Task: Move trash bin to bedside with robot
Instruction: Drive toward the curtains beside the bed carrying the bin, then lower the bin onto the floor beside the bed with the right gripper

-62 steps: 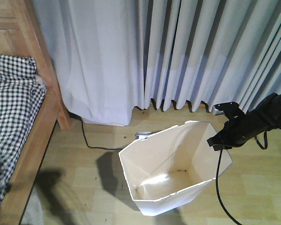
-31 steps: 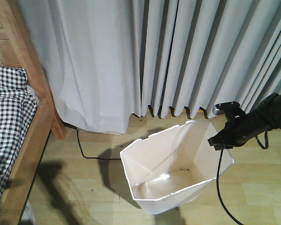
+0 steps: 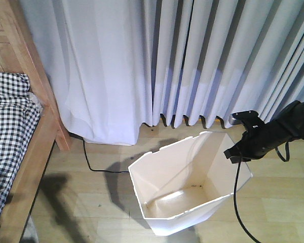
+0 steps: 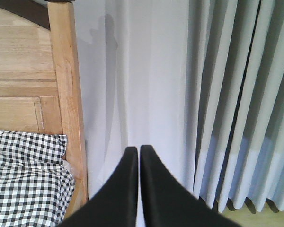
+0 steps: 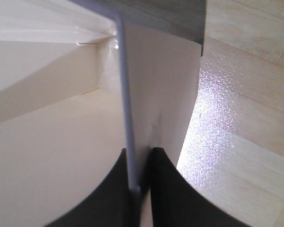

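Bedroom corner: pale pleated curtains (image 3: pixel 192 61) down to a light wood floor (image 3: pixel 91 197), with a black floor cable (image 3: pixel 91 159) running out from under them. The bed frame (image 3: pixel 43 101) and checked bedding (image 3: pixel 10 116) sit at the left edge.

The trash bin (image 3: pixel 157 177) stands on the floor right of centre, tipped a little toward the camera, well apart from the bed. The right gripper (image 3: pixel 232 153) is clamped on the bin's far-right rim — in the wrist view one finger is inside the thin wall and one outside, pinching it. The left gripper (image 4: pixel 138 150) is raised and faces the curtain, with its fingers pressed together and nothing between them.

Step in hand, as I judge it: setting the tipped bin upright. The wall is thin and the hold is at one edge, so the move should be slow and steady. A jerk could buckle the rim or tip the bin. Watch the floor cable beside the bin.

Against a second ago, the bed has slid left in the frame and less bedding shows. The bin and the gripper keep nearly the same place in view — the grip looks unchanged.
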Controlling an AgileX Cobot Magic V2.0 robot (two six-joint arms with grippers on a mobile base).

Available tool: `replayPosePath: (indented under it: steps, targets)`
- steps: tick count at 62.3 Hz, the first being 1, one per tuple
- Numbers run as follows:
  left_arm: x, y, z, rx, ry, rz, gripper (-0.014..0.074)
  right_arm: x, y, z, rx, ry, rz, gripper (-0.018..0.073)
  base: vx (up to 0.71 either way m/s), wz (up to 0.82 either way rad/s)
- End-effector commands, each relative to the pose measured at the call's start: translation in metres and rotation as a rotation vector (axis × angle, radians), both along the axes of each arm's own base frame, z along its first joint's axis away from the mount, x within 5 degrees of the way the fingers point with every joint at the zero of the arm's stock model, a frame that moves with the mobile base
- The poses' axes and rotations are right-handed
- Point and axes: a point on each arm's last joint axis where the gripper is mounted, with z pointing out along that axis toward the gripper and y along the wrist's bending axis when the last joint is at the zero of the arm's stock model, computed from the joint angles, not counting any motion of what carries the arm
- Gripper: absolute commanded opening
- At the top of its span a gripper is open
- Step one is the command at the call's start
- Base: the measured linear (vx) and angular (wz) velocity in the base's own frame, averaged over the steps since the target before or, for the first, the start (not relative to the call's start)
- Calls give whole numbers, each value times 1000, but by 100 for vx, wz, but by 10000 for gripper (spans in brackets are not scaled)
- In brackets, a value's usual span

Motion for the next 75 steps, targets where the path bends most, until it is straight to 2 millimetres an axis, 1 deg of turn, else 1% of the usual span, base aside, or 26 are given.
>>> replayPosePath:
  steps: [1,14,25,27,35,42,50,57,63,69,75]
  targets:
    - [1,0,-2,-14,-60,-4,-6,10,4,32,76,-53,-47,-6,0,0]
    - [1,0,-2,-14,-60,-4,-6,15,-1,32,22,-106,-76,-6,0,0]
    - [1,0,-2,-14,-60,-4,-6,16,-1,32,27,-103,-89,-6,0,0]
    - [1,0,-2,-14,-60,-4,-6,16,-1,32,29,-104,-116,-6,0,0]
    - [1,0,-2,-14,-60,-4,-6,26,-7,31,38,-141,-332,-4,0,0]
    - [1,0,-2,-14,-60,-4,-6,34,-9,26,36,-157,-364,-3,0,0]
    - [1,0,-2,-14,-60,-4,-6,46,-6,8,76,-104,-304,-3,0,0]
    - [1,0,-2,-14,-60,-4,-6,56,-6,-9,122,-60,-317,-3,0,0]
    - [1,0,-2,-14,-60,-4,-6,65,-15,-24,158,-44,-372,-3,0,0]
    - [1,0,-2,-14,-60,-4,-6,72,-25,-37,174,-35,-390,-3,0,0]
    - [1,0,-2,-14,-60,-4,-6,77,-29,-48,191,-21,-389,-3,0,0]
